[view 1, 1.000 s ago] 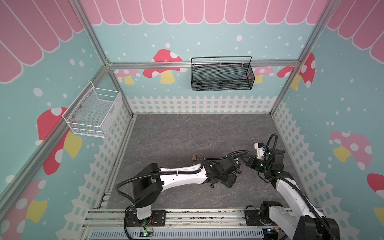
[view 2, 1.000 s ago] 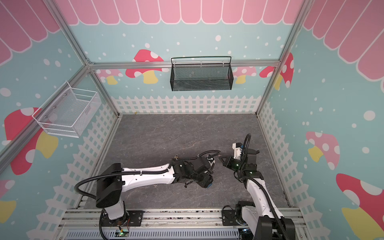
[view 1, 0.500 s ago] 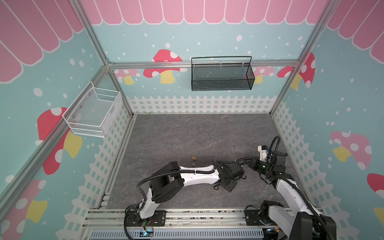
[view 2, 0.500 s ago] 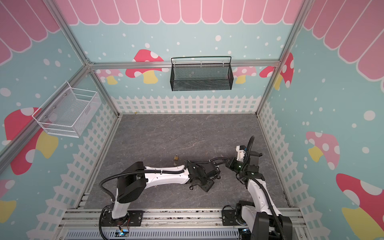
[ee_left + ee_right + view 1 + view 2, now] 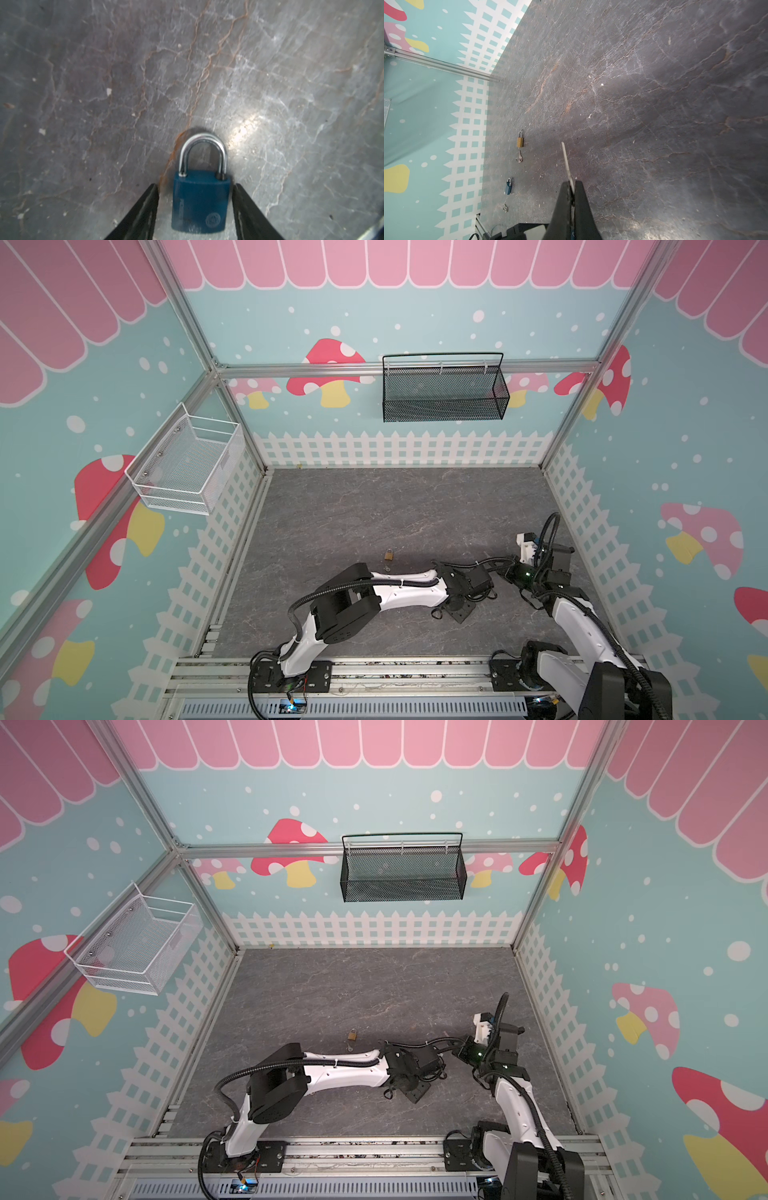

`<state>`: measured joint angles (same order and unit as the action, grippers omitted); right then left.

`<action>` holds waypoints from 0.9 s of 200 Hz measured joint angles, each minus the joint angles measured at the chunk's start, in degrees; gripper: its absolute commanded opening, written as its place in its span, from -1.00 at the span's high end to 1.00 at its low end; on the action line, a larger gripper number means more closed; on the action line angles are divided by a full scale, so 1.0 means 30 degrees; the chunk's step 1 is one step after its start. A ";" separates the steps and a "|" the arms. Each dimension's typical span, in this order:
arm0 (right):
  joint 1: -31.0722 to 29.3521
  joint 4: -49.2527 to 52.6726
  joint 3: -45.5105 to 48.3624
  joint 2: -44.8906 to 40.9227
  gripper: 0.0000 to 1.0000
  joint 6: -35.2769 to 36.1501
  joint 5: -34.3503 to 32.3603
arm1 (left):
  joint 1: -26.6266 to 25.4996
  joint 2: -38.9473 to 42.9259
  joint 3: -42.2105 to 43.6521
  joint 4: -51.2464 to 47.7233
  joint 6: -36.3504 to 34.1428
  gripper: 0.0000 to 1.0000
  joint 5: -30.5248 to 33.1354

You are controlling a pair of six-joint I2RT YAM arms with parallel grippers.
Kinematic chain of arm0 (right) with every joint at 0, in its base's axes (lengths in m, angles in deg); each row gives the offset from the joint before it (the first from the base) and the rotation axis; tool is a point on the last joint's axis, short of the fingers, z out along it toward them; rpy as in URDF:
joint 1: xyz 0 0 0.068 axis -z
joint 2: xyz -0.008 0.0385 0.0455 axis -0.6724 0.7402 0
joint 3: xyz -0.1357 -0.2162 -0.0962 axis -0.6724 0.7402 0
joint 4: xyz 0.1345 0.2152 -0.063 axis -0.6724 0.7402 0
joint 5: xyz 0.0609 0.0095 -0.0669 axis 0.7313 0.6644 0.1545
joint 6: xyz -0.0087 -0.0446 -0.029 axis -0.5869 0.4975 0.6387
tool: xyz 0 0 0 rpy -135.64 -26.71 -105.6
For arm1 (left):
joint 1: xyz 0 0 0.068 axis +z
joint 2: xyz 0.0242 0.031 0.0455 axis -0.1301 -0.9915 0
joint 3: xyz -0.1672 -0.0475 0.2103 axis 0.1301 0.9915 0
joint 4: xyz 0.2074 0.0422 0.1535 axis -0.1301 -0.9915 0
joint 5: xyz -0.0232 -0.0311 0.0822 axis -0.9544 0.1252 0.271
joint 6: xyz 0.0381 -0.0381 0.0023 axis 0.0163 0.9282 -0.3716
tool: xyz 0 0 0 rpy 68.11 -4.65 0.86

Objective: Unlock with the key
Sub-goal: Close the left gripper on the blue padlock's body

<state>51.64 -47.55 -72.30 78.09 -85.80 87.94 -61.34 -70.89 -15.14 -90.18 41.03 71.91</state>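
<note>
A blue padlock (image 5: 200, 202) with a silver shackle lies flat on the grey floor. My left gripper (image 5: 195, 185) is open around its body, with a gap showing on each side. In both top views the left gripper (image 5: 457, 610) (image 5: 413, 1090) points down at the floor, front centre, and hides that padlock. My right gripper (image 5: 572, 182) is shut on a silver key (image 5: 566, 162), whose blade sticks out past the fingertips. The right gripper (image 5: 500, 570) hovers just right of the left one.
A brass padlock (image 5: 389, 554) (image 5: 520, 141) and a loose key (image 5: 387, 568) (image 5: 519, 159) lie behind the left forearm. The right wrist view also shows a small blue padlock (image 5: 508, 186) and another key (image 5: 505, 207). A black basket (image 5: 444, 389) and a white basket (image 5: 187, 466) hang on the walls.
The left arm's elbow has swung to the right and its gripper has settled a little nearer the front. The right gripper has drawn back slightly to the right with the key.
</note>
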 measured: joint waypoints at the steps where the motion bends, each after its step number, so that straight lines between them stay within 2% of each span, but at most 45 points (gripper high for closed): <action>1: 0.0000 0.0007 0.0000 0.0000 1.00 0.0015 -0.0007 | 0.0000 -0.0015 -0.0022 -0.0007 -0.0036 -0.09 0.0036; 100: 0.0000 0.0342 -0.0153 0.0000 1.00 0.0182 -0.0044 | -0.0612 -0.0328 -0.0597 -0.0845 -0.0794 0.04 0.1617; 139: 0.0000 0.0357 -0.0211 0.0000 1.00 0.0168 -0.0029 | -0.0627 -0.0342 -0.0627 -0.0874 -0.0612 0.25 0.1508; 157: 0.0000 0.0357 -0.0233 0.0000 1.00 0.0146 -0.0022 | -0.0619 -0.0350 -0.0678 -0.0969 -0.0481 0.50 0.1341; 180: 0.0000 0.0357 -0.0306 0.0000 1.00 0.0095 0.0051 | -0.0510 -0.0342 -0.0721 -0.1056 -0.0044 0.51 0.1231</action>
<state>51.64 -46.48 -73.22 78.09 -85.52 88.09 -62.87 -71.92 -17.30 -93.35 40.90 75.61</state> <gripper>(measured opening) 0.051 0.295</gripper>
